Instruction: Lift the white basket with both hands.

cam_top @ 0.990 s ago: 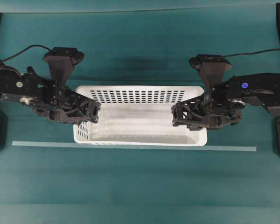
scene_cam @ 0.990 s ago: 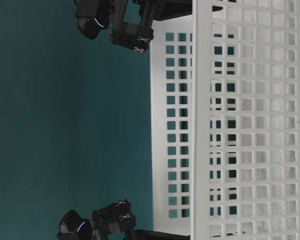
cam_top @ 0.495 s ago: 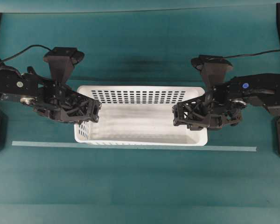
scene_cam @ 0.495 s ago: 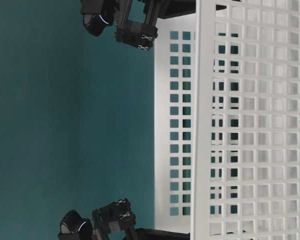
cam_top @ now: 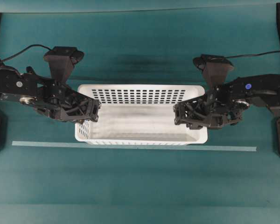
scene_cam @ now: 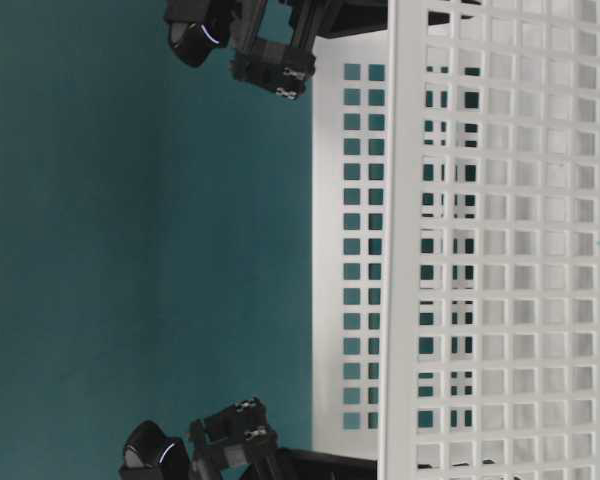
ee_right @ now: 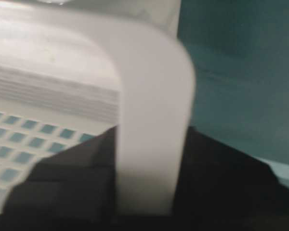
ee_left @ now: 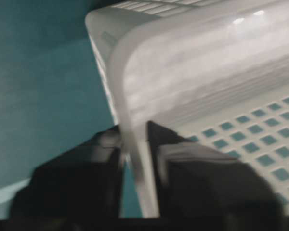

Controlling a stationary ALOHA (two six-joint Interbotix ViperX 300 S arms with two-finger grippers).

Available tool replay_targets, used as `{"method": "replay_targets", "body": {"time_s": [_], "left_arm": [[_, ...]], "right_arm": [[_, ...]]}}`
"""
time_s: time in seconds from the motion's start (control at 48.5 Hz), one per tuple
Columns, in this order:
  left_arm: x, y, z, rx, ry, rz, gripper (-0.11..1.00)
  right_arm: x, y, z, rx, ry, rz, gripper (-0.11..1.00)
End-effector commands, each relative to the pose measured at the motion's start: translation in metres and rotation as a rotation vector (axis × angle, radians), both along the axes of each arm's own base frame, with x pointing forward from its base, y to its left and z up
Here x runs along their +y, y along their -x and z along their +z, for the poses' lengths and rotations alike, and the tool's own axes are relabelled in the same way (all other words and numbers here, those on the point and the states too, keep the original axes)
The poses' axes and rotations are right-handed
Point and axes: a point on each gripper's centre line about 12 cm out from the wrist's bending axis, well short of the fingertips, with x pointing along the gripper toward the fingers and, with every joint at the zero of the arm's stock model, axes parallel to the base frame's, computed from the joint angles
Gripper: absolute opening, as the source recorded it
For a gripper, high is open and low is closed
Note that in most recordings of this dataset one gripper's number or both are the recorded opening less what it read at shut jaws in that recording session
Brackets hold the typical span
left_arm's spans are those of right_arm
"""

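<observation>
2 claws (cam_top: 94, 113) (cam_top: 178, 115) newly looser on basket (cam_top: 140, 136)

No legible text, label, brand or number on anything in view.

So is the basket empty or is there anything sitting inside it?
Empty. The overhead view shows only the bare white floor of the white basket between the left gripper and right gripper at its two ends.
</observation>
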Motion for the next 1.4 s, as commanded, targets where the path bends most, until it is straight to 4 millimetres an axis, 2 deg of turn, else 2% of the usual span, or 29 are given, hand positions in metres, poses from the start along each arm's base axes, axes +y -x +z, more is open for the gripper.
{"method": "replay_targets", "body": {"time_s": [0.0,0.165,0.227,0.268,0.495,0.619,1.052,1.381], "left_arm": [[0.000,-0.003,-0.003,0.005,-0.005,-0.008,0.30],[0.000,-0.003,-0.003,0.002,-0.006,-0.011,0.74],[0.000,-0.002,-0.003,0.003,-0.007,-0.013,0.86],[-0.001,-0.002,-0.004,0.004,-0.010,-0.020,0.89],[0.000,-0.001,-0.004,0.005,-0.012,-0.024,0.87],[-0.001,0.002,-0.002,0.010,-0.015,-0.032,0.87],[-0.003,0.024,0.035,-0.090,-0.031,-0.034,0.87],[-0.001,0.036,0.080,-0.249,-0.108,-0.109,0.87]], "right_arm": [[0.001,-0.002,-0.007,0.003,0.003,0.006,0.40],[-0.002,0.001,-0.009,0.001,0.002,-0.015,0.84],[-0.002,0.002,-0.009,-0.001,0.008,-0.014,0.95],[-0.002,0.002,-0.009,-0.001,0.007,-0.015,0.98],[-0.003,0.001,-0.008,-0.005,0.006,-0.023,0.97],[-0.005,0.001,0.001,-0.027,0.008,-0.029,0.97],[-0.018,0.009,0.045,-0.172,0.049,-0.048,0.97],[-0.029,0.024,0.083,-0.262,0.114,-0.022,0.96]]}}
